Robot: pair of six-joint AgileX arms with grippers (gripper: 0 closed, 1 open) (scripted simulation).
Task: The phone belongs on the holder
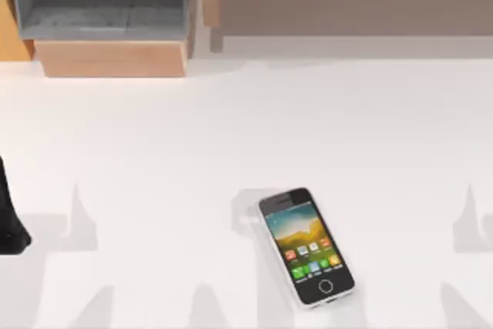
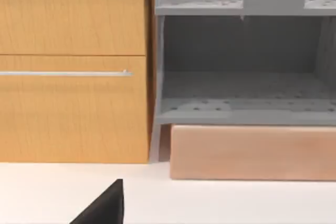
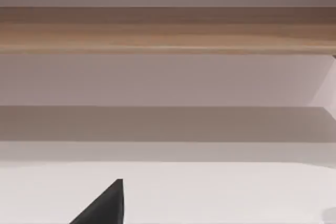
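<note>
The phone (image 1: 306, 246) lies flat, screen up, on the white bench (image 1: 231, 129) near its front edge, right of centre; I cannot tell either gripper's state.

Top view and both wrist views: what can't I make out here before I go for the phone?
- Left arm: cut off by the top view's left edge; gripper state cannot be told.
- Left gripper: in the left wrist view a dark tip, cut by the picture's edge.
- Right gripper: the same in the right wrist view.
- Phone: app icons too small to read.
- Grey shelf: cut by the top view's upper edge.
</note>
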